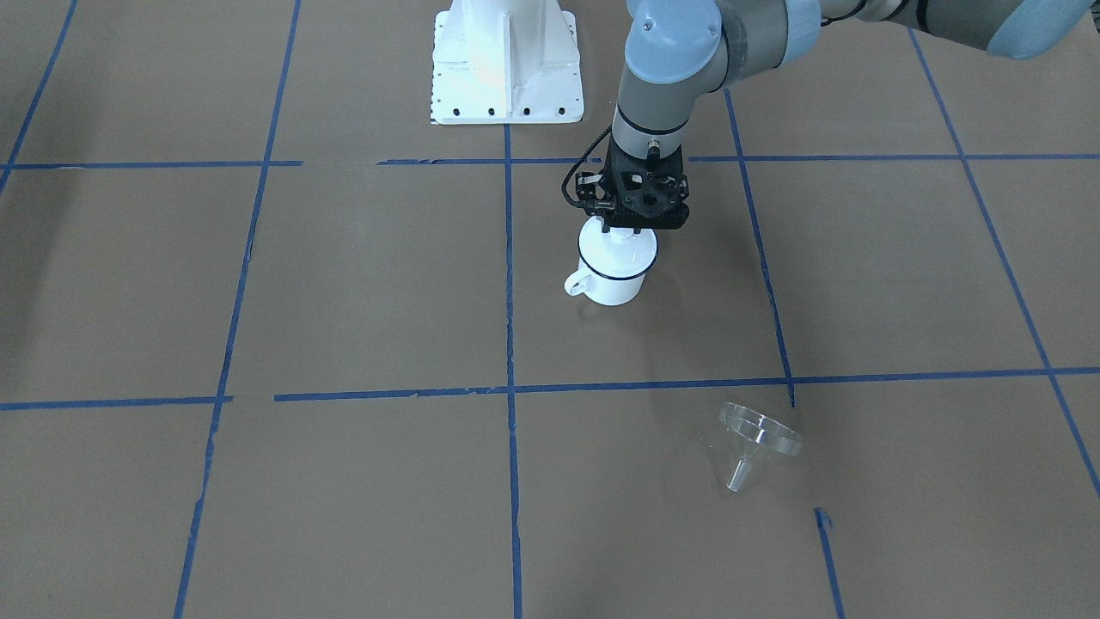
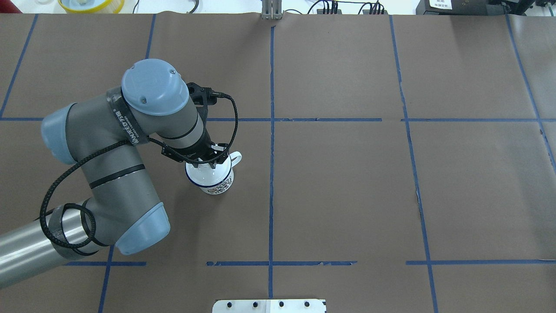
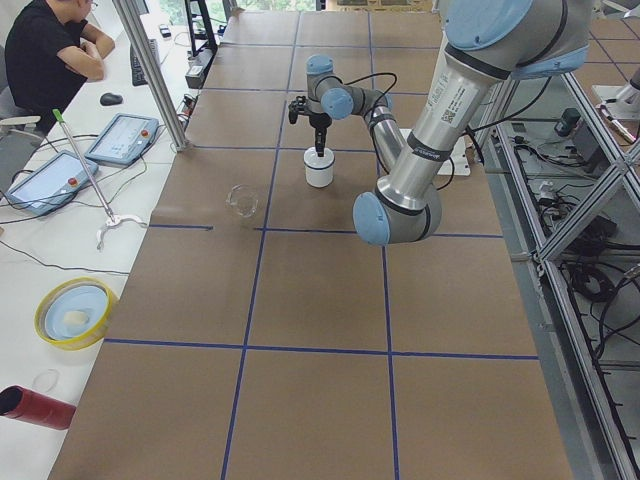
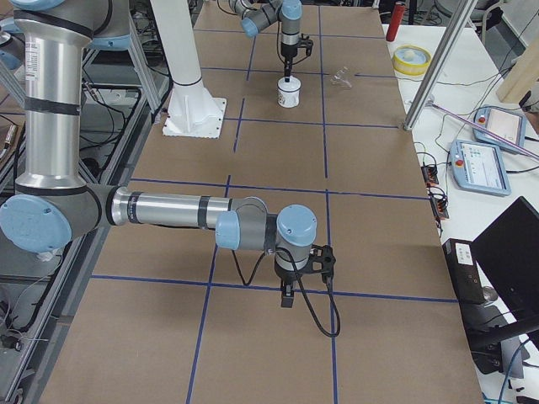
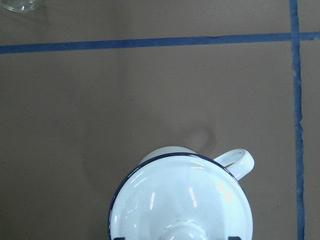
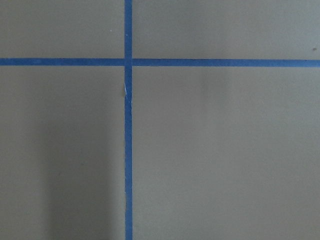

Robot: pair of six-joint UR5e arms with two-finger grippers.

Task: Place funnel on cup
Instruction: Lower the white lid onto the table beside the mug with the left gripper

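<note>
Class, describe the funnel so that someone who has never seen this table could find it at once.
On the brown table gridded with blue tape, find the white cup under the left gripper. The funnel lies tipped over, apart from it toward the operators' side, the only transparent thing on the table.

Clear funnel point(image 1: 756, 434) on its side, well apart from upright white cup point(image 1: 614, 288).
</note>
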